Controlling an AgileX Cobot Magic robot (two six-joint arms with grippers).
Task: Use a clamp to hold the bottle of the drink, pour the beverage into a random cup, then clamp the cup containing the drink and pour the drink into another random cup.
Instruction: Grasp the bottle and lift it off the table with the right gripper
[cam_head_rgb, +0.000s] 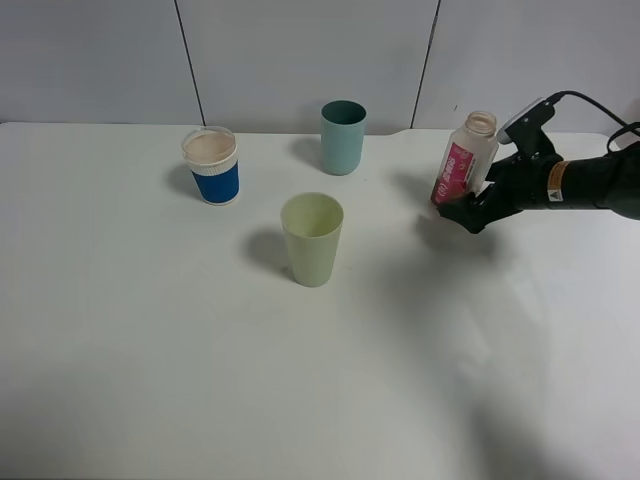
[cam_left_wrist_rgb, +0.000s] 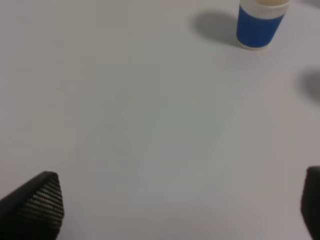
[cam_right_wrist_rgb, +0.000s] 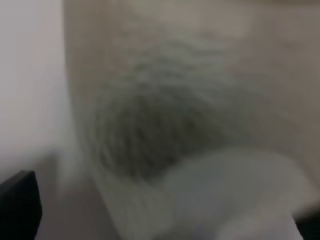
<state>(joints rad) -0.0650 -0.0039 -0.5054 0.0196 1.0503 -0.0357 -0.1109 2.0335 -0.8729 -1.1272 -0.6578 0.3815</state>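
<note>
Right gripper: the black two-jawed right gripper (cam_head_rgb: 468, 208), on a thick black arm with an orange ring, is clamped on the lower body of the bottle and holds it tilted, with the base nearer the cups
Right wrist view: a blurred pale body (cam_right_wrist_rgb: 175, 125) fills the space between the two dark fingertips, too close to make out
Left gripper: the left gripper (cam_left_wrist_rgb: 180, 207) hangs over bare table with its jaws spread wide and nothing between them; it touches nothing
Bottle: a small clear plastic bottle (cam_head_rgb: 467, 158) with a squarish body and a wide capless neck, at the right side of the white table (cam_head_rgb: 150, 350), well apart from the cups
Beverage: whether there is liquid inside cannot be told
Writing: the pink-red label (cam_head_rgb: 452, 172) runs down one side of the bottle; its white print is too small to read
Cups: three, all upright and apart from one another
Nearest cup: a plain pale yellow-green plastic tumbler (cam_head_rgb: 312, 240), tapered
Far cup: a darker teal tumbler (cam_head_rgb: 343, 137)
Left cup: a short blue cup with a white rim band (cam_head_rgb: 211, 165), pale beige inside
Count: one bottle, three cups, two grippers
</note>
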